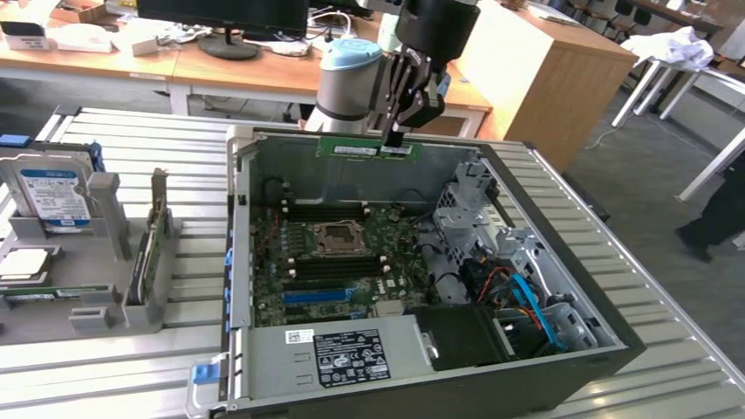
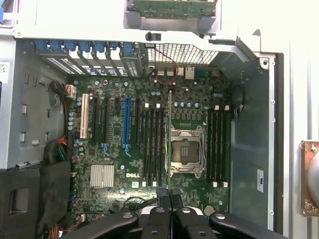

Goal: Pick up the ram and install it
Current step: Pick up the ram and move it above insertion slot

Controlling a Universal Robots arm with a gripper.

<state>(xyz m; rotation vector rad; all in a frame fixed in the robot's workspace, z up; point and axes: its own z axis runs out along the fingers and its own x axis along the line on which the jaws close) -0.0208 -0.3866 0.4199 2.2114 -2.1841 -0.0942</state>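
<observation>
My gripper (image 1: 396, 137) is shut on one end of the ram (image 1: 365, 149), a thin green stick with a white label. It holds the stick level, in the air above the inside of the open computer case (image 1: 239, 262). In the wrist view the ram (image 2: 170, 139) shows edge-on as a thin line running out from the gripper (image 2: 169, 195). Far below it lies the motherboard (image 2: 114, 149), and the line falls between the black memory slots (image 2: 154, 144) and the CPU socket (image 2: 185, 152). The ram touches nothing but my fingers.
A grey fixture (image 1: 105, 288) at the exterior view's left holds a hard drive (image 1: 52, 196) with a blue-white label. Inside the case are a power supply (image 1: 338, 349), a metal drive cage (image 1: 472, 196) and blue cables (image 1: 529, 301). A person (image 1: 716, 218) stands at the exterior view's right edge.
</observation>
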